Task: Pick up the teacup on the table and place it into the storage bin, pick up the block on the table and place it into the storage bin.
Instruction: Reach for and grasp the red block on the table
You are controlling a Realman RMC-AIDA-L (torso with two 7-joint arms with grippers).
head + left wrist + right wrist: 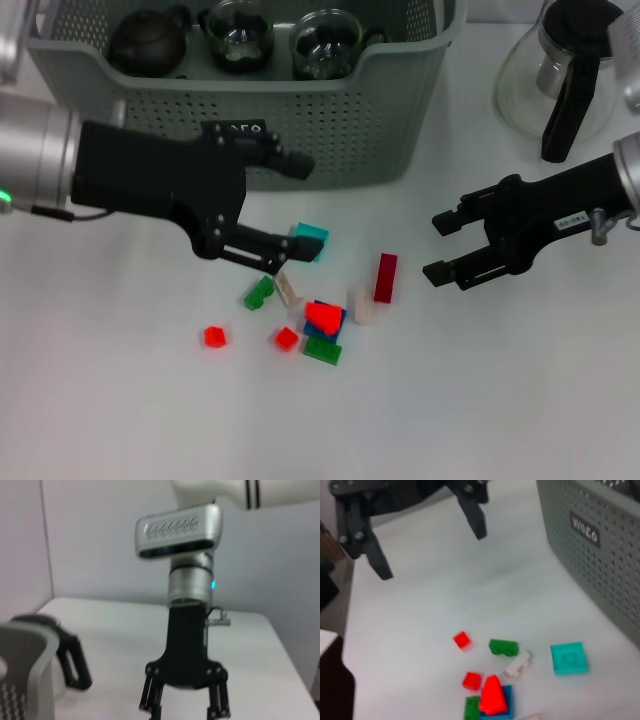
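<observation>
The left gripper (290, 207) hangs just in front of the storage bin (330, 130), jaws spread wide with nothing between them. The teal block (311, 240) sits right past the lower fingertip, not inside the jaws. The rest of the block pile lies a bit nearer the robot than the bin's front wall: two green blocks (260, 292), two small red cubes (214, 336), a red wedge on a blue block (324, 317), two whitish blocks (360, 305) and a dark red block (385, 277).

Only the head view looks into the bin, where a dark teapot (148, 42) and two glass teacups (238, 35) sit along the back. It also catches a glass carafe (560, 75) to the right of the bin. The right wrist view is the only one where the bin's black label (583, 527) shows unblocked.

The right gripper (440, 247) hovers to the right of the pile, jaws also apart and empty, well clear of the dark red block. The left wrist view shows it head-on.
</observation>
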